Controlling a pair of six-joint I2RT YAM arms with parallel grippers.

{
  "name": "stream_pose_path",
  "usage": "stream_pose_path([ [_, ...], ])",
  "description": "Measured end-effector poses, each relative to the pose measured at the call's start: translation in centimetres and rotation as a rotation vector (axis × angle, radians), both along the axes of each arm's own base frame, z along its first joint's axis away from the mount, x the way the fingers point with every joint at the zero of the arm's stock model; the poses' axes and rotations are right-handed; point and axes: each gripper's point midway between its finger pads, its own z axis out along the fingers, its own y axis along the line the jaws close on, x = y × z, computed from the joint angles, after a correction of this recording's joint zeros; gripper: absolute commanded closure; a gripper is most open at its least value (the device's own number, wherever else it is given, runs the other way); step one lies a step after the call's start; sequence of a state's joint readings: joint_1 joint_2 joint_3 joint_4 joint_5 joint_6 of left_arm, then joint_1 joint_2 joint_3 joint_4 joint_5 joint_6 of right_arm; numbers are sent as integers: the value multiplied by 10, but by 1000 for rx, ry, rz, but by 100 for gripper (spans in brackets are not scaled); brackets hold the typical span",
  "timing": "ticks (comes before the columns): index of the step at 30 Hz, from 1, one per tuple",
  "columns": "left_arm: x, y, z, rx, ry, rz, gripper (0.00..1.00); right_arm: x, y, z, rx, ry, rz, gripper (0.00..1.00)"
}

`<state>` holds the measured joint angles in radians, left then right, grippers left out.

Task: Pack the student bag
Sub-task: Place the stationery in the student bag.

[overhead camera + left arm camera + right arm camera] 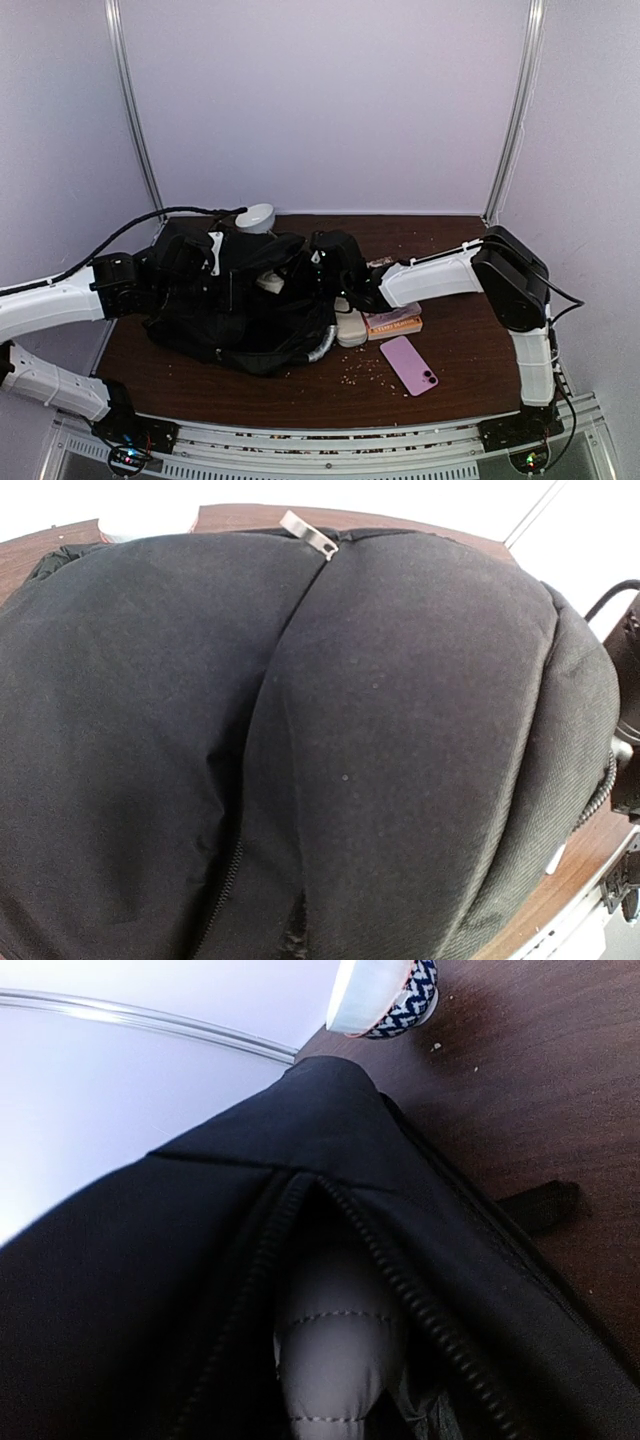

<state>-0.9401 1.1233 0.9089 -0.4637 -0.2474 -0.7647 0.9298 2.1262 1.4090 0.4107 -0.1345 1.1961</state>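
Observation:
The student bag (pixel 240 310), black and soft, lies slumped at the left middle of the brown table (pixel 470 350), its grey-white handle (pixel 322 345) at the near right. My left gripper (pixel 205 262) sits at the bag's left end. Black fabric (pixel 320 730) fills the left wrist view, hiding the fingers, and a crease runs down to where the jaws are. My right gripper (pixel 325 262) is at the bag's top right. The right wrist view looks into the parted zipper (pixel 420 1300), where a grey-white quilted thing (pixel 340 1360) shows inside. Its fingers are hidden.
Just right of the bag lie a white case (pixel 351 328) and a pink-brown book (pixel 392 322), with a pink phone (pixel 408 364) nearer the front. A white round container (pixel 256 217) with a zigzag band (pixel 400 1000) stands behind the bag. Crumbs (pixel 365 372) dot the wood.

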Motion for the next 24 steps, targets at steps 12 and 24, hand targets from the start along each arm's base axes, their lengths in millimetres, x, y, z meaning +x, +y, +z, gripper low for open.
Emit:
stream_pose_path([
  [12,-3,10,3,-11,-7,32,100,31,8,14,40,-7,-55,28],
  [24,3,17,-9,18,29,123,100,-9,-26,11,-79,46,28,23],
])
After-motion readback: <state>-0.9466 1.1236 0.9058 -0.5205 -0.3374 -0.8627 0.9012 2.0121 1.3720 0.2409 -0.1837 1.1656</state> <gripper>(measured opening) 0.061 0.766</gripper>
